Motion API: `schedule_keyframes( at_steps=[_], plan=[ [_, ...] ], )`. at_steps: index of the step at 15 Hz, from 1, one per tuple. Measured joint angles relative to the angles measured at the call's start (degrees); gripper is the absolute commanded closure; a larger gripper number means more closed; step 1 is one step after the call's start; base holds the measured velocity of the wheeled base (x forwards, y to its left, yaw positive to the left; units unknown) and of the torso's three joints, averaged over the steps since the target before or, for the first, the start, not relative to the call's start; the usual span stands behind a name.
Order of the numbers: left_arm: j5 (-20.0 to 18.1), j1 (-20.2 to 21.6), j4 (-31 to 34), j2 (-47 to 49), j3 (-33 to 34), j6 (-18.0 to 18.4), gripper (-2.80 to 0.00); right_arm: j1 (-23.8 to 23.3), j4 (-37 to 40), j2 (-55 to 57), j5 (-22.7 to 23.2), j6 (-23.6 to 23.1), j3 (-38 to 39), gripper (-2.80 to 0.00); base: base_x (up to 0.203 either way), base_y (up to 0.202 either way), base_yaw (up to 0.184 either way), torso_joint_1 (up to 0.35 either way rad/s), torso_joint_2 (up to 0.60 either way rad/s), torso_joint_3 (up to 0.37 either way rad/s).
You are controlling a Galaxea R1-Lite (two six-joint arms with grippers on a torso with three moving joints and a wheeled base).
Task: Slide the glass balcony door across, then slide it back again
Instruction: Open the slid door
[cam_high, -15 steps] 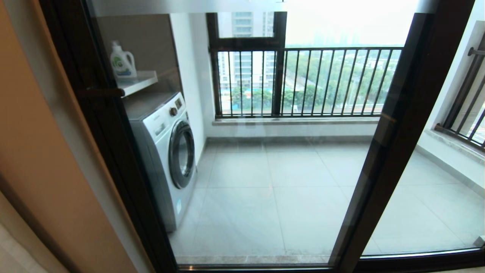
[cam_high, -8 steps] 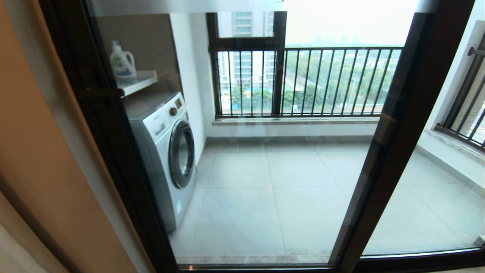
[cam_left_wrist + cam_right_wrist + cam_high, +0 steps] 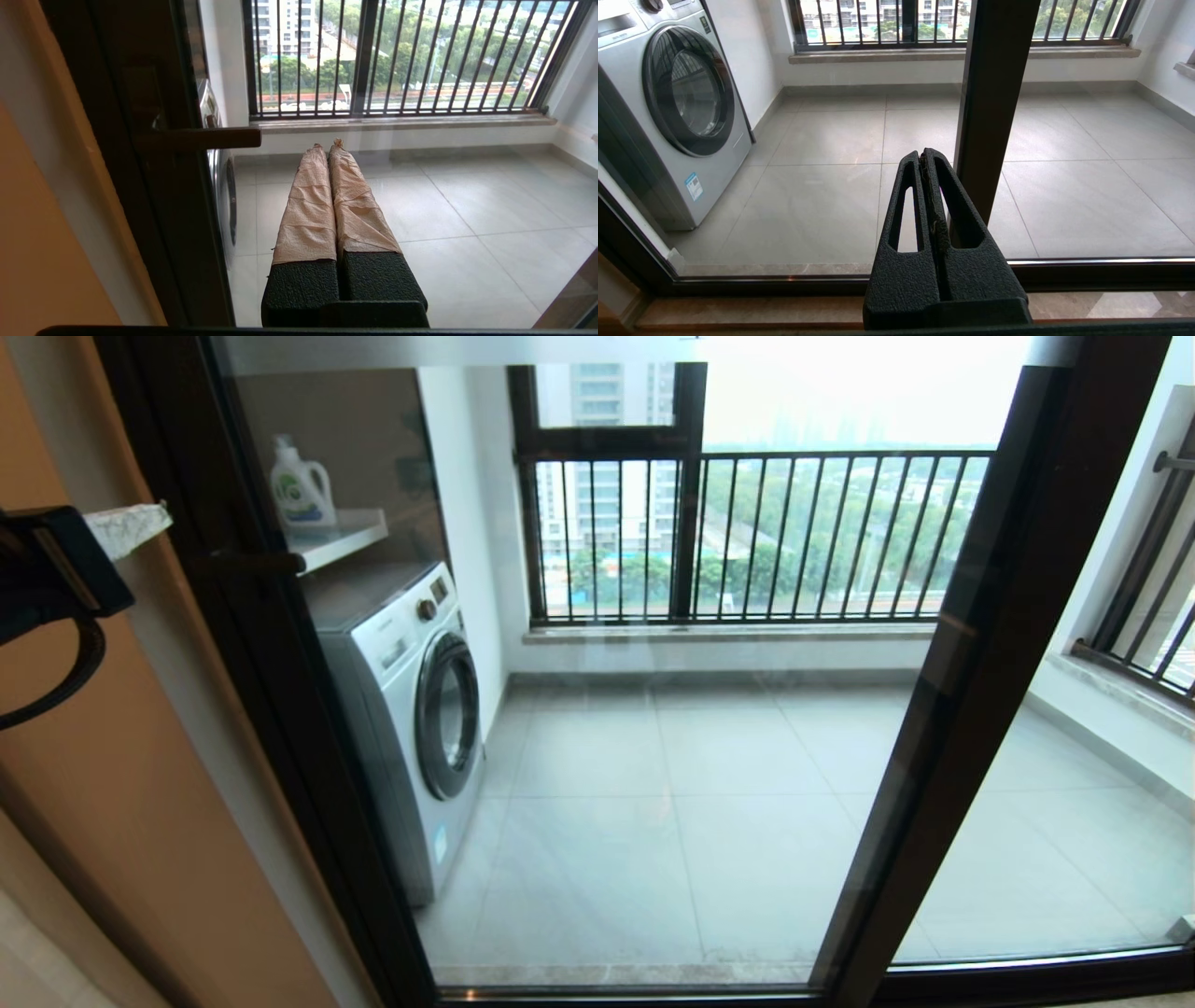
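While the glass balcony door (image 3: 653, 709) is standing across the opening in front of the robot, its dark left upright against the orange wall (image 3: 84, 784), the left tool (image 3: 325, 145) is hanging raised near that upright, its paper-wrapped fingers (image 3: 308, 205) pressed together on nothing, just beside the door's lever handle (image 3: 205, 138) without touching it. The right tool (image 3: 923, 161) is sitting low before the door's other dark upright (image 3: 994, 107), fingers likewise closed and empty, with the washing machine (image 3: 411, 709) showing through the glass
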Motion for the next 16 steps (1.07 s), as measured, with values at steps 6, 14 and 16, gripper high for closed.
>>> schedule_keyframes(
  at_steps=[6,14,16],
  plan=[
    [0.04,1.33,-5.92,15.16,-7.63,1.67,0.00,0.00,0.00,0.00,0.00,-0.04,0.00,0.00,0.000,0.000,0.000,0.000,0.00,0.000],
    [-2.01,4.62,-7.24,24.16,-13.72,2.32,0.00,0.00,0.00,0.00,0.02,-0.07,0.00,0.00,0.000,0.000,0.000,0.000,0.00,0.000],
    [-2.12,4.99,-7.24,25.75,-15.28,2.27,0.00,0.00,0.00,0.00,0.00,-0.04,0.00,0.00,0.000,0.000,0.000,0.000,0.00,0.000]
  ],
)
